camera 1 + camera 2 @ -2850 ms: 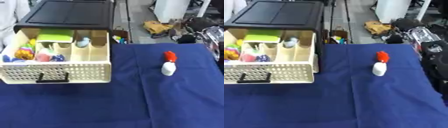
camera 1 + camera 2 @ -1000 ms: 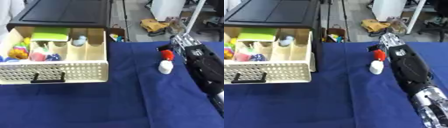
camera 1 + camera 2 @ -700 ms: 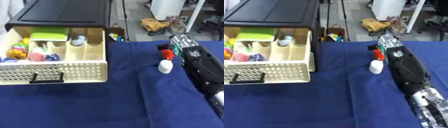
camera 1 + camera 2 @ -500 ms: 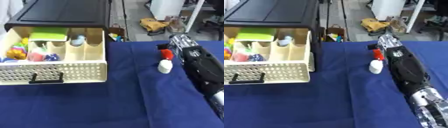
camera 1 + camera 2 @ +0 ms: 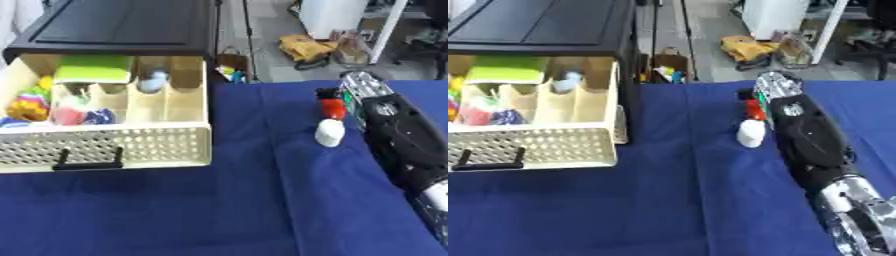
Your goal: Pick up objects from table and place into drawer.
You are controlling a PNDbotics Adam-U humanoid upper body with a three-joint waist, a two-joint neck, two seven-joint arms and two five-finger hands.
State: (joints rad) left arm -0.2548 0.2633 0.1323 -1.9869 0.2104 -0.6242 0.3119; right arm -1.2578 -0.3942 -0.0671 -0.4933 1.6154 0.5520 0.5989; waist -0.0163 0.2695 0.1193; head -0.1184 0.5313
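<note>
A small white round thing and a separate red knobbly thing stand on the blue tablecloth (image 5: 219,210), right of centre. My right hand (image 5: 372,97) comes in from the lower right and lies right beside the red thing, its back turned to the camera; whether it holds the red thing is hidden. The cream drawer (image 5: 114,145) stands pulled out at the left, under a black cabinet (image 5: 131,25). Its compartments hold a green pad (image 5: 94,70), a pale blue round thing (image 5: 153,80) and colourful toys (image 5: 31,102). The left hand shows in neither view.
Between the drawer and the white thing lies a stretch of bare blue cloth. Beyond the table's far edge the floor holds a yellow bundle (image 5: 306,47) and a white post (image 5: 385,30). My right forearm (image 5: 833,170) covers the table's right side.
My right arm has come into view from the right and reached up beside the red thing; over the last second it barely moves. The white thing, red thing and drawer stay put.
</note>
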